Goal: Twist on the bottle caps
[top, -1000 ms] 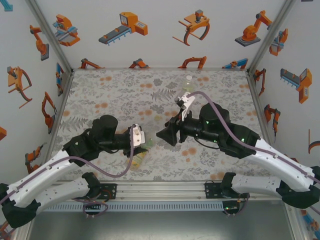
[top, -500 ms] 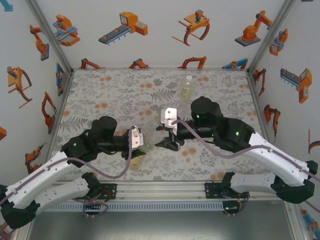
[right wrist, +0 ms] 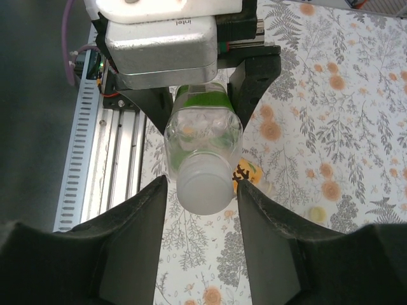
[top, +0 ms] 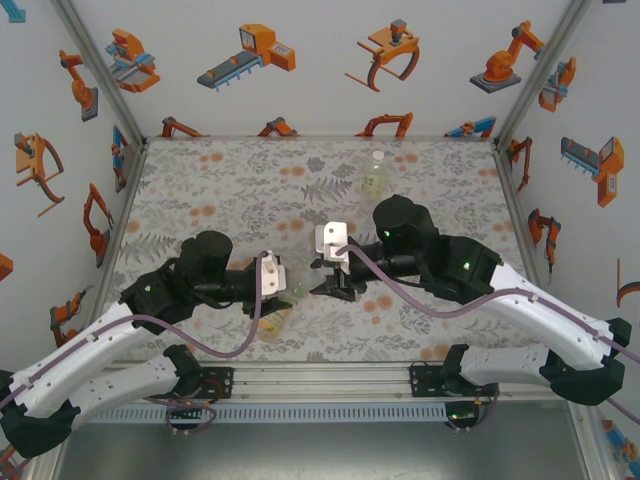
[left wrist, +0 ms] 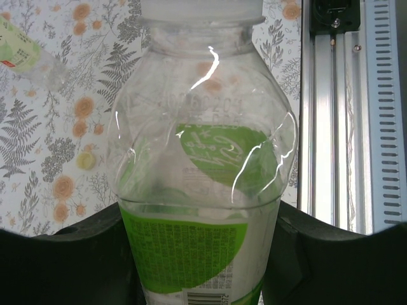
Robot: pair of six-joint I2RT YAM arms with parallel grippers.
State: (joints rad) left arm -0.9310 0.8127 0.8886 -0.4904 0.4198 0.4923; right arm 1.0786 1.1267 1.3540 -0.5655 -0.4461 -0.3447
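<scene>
- Your left arm (top: 120, 340) comes in low from the near left corner, with the forearm stretched toward the middle of the desk (top: 200, 190).
- Your left claw (top: 288, 292) is clenched on the body of the clear bottle (left wrist: 200, 159), at its green label. The bottle is held lying over, with its neck pointing at the other arm.
- Your right arm (top: 500, 300) rises from the near right corner. Its elbow is folded over mid-desk and its wrist is turned back toward the left arm.
- Your right claw (right wrist: 202, 183) is parted, with one finger on each side of the white cap (right wrist: 203, 194) sitting on the bottle's neck. A sliver of gap shows beside the cap, so it is not clamped.
- A yellow-labelled bottle (top: 272, 322) lies on the desk just beside your left claw.
- Another bottle (top: 375, 182) sits well apart, toward the back.
</scene>
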